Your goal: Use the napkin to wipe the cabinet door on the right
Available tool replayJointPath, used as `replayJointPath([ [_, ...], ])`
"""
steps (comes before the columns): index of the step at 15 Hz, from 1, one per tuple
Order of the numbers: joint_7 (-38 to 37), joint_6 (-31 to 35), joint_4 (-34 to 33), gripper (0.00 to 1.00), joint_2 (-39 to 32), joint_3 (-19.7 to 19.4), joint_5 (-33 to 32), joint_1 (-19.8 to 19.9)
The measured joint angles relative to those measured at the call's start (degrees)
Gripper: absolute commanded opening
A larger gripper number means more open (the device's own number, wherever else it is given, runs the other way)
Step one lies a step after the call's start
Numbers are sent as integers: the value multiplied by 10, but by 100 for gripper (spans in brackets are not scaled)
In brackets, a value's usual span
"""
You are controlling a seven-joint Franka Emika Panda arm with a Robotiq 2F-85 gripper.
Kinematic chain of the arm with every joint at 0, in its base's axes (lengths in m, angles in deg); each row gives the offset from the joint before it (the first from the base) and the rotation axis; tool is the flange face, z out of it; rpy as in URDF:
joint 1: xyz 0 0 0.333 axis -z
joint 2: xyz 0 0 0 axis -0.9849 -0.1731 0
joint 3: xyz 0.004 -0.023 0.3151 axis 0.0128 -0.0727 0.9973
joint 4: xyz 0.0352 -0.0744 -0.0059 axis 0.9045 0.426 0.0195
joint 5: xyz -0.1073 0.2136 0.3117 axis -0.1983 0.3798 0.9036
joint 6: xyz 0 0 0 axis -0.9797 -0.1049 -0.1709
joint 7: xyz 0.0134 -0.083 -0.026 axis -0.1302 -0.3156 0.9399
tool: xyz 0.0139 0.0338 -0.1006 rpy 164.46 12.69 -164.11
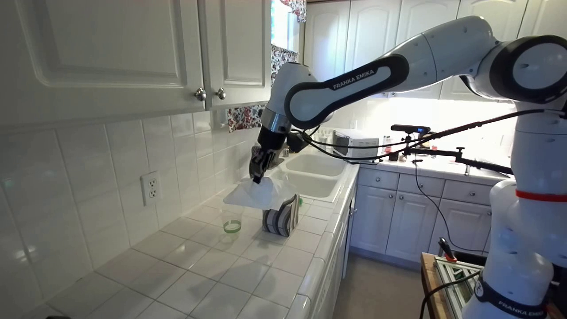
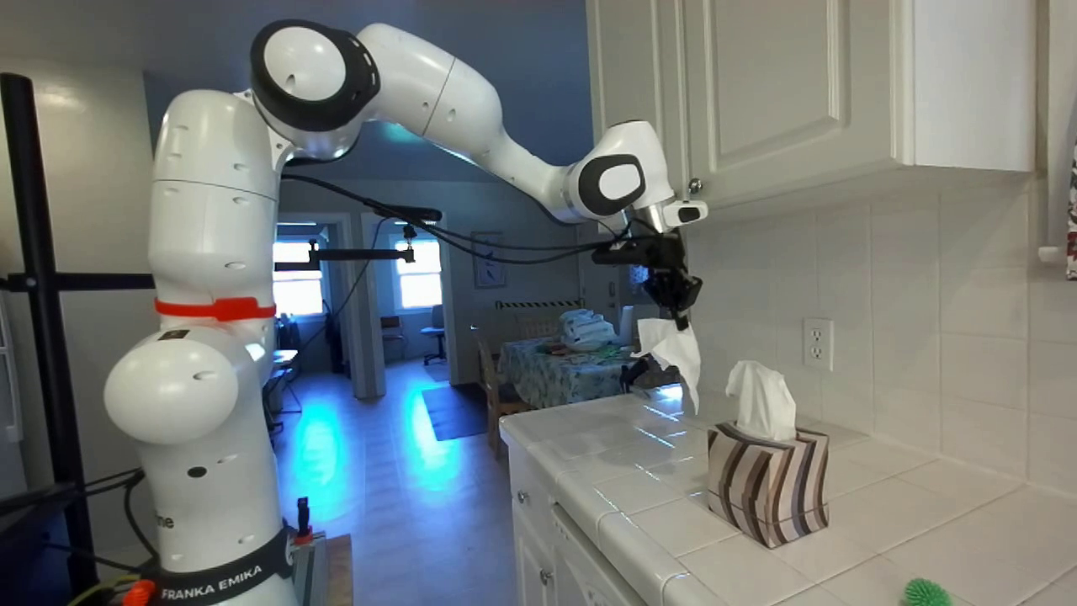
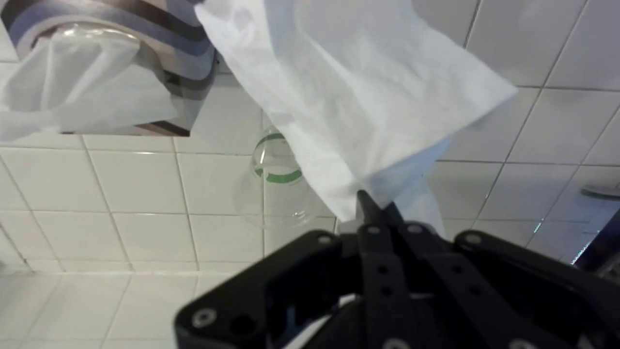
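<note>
A thin white napkin (image 1: 261,197) hangs in loose folds above the tiled counter, and my gripper (image 1: 257,179) is shut on it. In an exterior view, the napkin (image 2: 676,352) droops below the gripper (image 2: 681,321). Seen from the wrist, the napkin (image 3: 348,92) spreads out beyond the gripper (image 3: 380,206), its near part pinched at the fingertips. The cabinet door (image 1: 241,53) on the right, narrow, white and panelled with a round metal knob, is mounted on the wall above the counter. It also shows as the cabinet door (image 2: 778,80), higher than the gripper.
A striped tissue box (image 2: 761,488) with a tissue sticking up stands on the counter (image 1: 186,283). Close by is a clear cup (image 1: 232,226) with a green band. Behind lies a double sink (image 1: 305,195). A green spiky object (image 2: 925,592) sits near the counter's front.
</note>
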Motion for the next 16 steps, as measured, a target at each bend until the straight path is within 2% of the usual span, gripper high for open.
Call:
replayJointPath([
  [1,2,-3,0,26,-2,2,-1,0],
  [2,3,-4,0,27,-4,4,-3,0],
  [4,4,-7,0,40,-9,6,-7,-1],
  [12,11,-21,0,99,-14,9,-8,-4],
  [16,12,-25,0,100,-15,9,-8,-4],
])
